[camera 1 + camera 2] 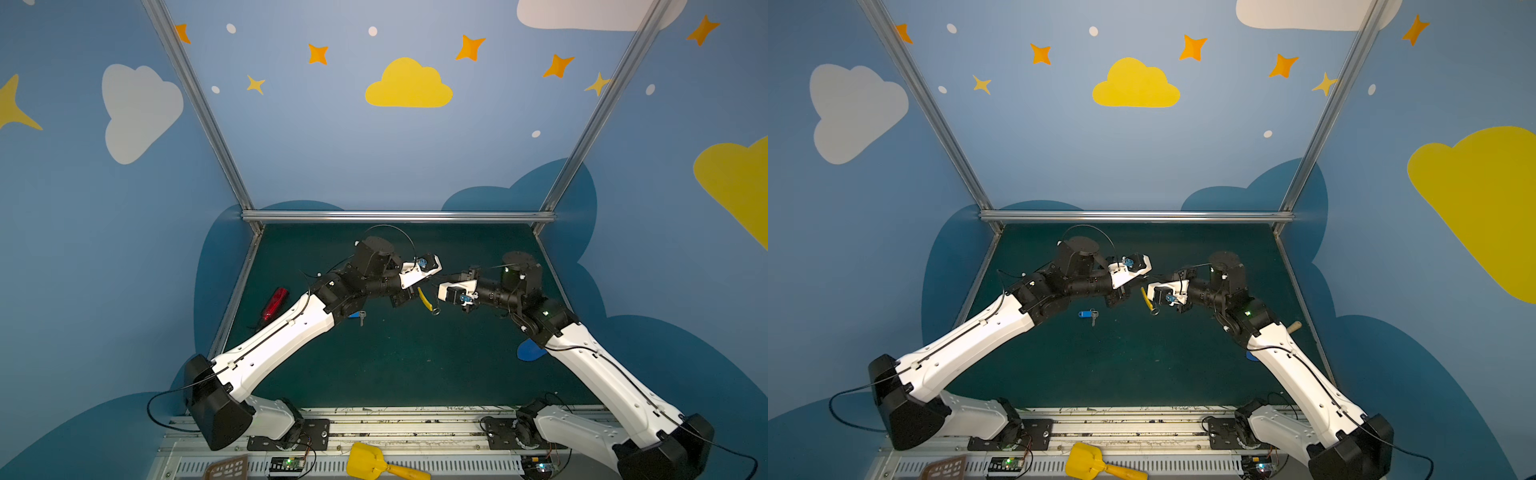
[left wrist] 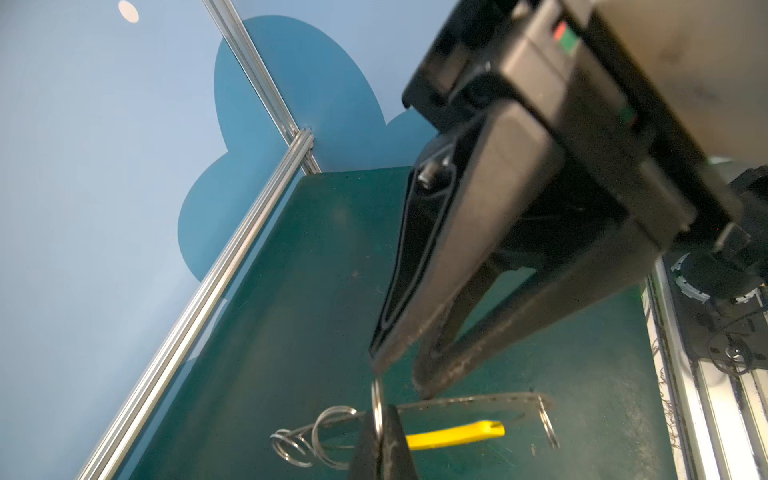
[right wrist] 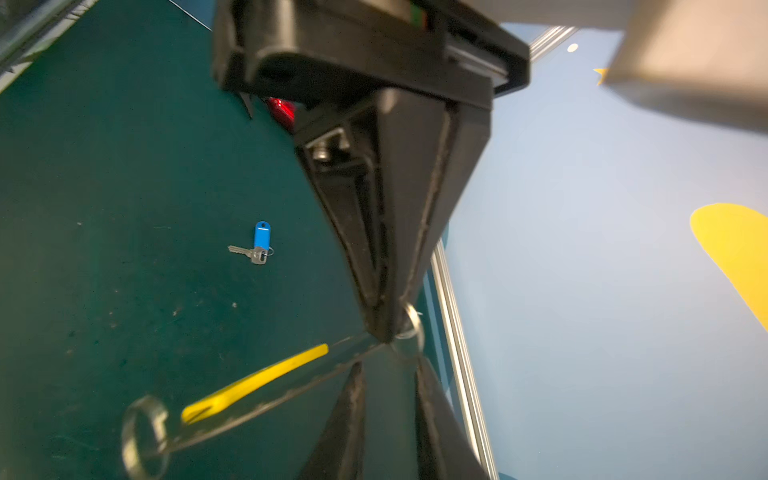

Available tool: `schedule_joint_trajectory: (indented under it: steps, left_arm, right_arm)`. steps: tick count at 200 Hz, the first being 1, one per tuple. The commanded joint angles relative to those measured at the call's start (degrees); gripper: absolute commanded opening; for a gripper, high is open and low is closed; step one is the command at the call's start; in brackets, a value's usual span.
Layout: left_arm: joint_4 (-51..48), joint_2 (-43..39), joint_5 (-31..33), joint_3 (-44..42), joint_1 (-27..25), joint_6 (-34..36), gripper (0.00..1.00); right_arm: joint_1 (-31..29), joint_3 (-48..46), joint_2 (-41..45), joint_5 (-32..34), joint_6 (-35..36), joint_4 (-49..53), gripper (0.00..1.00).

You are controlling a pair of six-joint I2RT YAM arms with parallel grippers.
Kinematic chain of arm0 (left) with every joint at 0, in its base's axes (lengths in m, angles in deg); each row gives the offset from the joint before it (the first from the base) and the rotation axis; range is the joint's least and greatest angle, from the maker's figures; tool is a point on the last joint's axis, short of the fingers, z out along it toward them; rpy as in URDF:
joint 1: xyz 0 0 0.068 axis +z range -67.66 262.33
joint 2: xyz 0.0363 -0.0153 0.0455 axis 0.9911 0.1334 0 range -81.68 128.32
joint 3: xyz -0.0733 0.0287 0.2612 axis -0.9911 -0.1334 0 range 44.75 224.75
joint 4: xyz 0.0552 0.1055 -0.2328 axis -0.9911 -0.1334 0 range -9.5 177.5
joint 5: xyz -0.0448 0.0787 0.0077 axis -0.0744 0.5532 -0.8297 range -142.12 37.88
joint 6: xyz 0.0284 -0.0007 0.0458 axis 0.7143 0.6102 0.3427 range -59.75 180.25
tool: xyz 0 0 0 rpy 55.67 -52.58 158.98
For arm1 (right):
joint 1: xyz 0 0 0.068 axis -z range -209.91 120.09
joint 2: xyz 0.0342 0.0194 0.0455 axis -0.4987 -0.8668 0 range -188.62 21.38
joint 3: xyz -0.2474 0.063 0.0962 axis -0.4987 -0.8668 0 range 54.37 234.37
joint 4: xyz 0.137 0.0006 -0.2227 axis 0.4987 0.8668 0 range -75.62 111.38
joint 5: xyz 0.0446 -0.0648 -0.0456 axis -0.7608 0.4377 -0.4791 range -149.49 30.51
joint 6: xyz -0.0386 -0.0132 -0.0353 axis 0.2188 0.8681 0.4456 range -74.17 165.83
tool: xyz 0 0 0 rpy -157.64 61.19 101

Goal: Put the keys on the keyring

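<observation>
Nearest, the keys point(image 1: 1086, 314) lie flat on the green desk point(image 1: 1142, 374), silver key joined to its blue tag, well apart from both hands and not threaded. Beyond them, held clear of the desk, the keyring point(image 2: 469, 400) hangs between the arms, yellow arc point(image 1: 424, 298) tilting down. The left hand point(image 2: 400, 379) is closed narrow at its grey rim; the right hand point(image 3: 388, 334) is open beside it, holding nothing. The likely trouble: the free right hand must fetch the keys, and the thin hoop could then swing, twist or slip from a single pinch
</observation>
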Motion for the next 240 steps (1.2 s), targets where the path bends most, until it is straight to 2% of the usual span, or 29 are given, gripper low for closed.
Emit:
schedule_joint_trajectory:
  steps: [1,26,58,128,155,209,230,240]
  left_arm:
    - [-2.4,0.8,0.1,2.1,-0.9,0.6,0.04]
    - [-2.4,1.3,0.5,2.5,-1.1,0.4,0.04]
    - [-3.0,2.0,0.7,3.6,-1.3,0.3,0.04]
    - [-4.5,2.7,0.6,5.0,-1.8,1.4,0.04]
    - [-4.8,2.8,0.6,5.4,-2.0,2.0,0.04]
    - [-5.3,2.7,0.5,5.4,-2.5,3.3,0.04]
    - [-5.3,2.6,0.8,5.1,-2.8,3.9,0.04]
    - [-5.4,2.4,0.9,5.1,-2.8,4.0,0.04]
  right_arm:
    - [-0.6,-0.9,1.1,2.1,-0.2,-3.7,0.22]
    - [-0.7,-1.0,1.1,2.2,-0.6,-3.8,0.22]
    - [-0.7,-0.7,0.5,-2.3,0.0,-2.3,0.21]
    - [-0.7,0.5,-1.3,-0.6,1.6,2.2,0.09]
    - [-0.7,1.2,-2.0,-0.7,1.7,3.8,0.08]
    - [-0.8,1.6,-3.1,-0.6,-0.1,3.9,0.09]
    - [-1.1,1.9,-3.6,0.4,-1.0,4.1,0.19]
    - [-1.1,1.9,-3.7,0.5,-1.2,4.2,0.20]
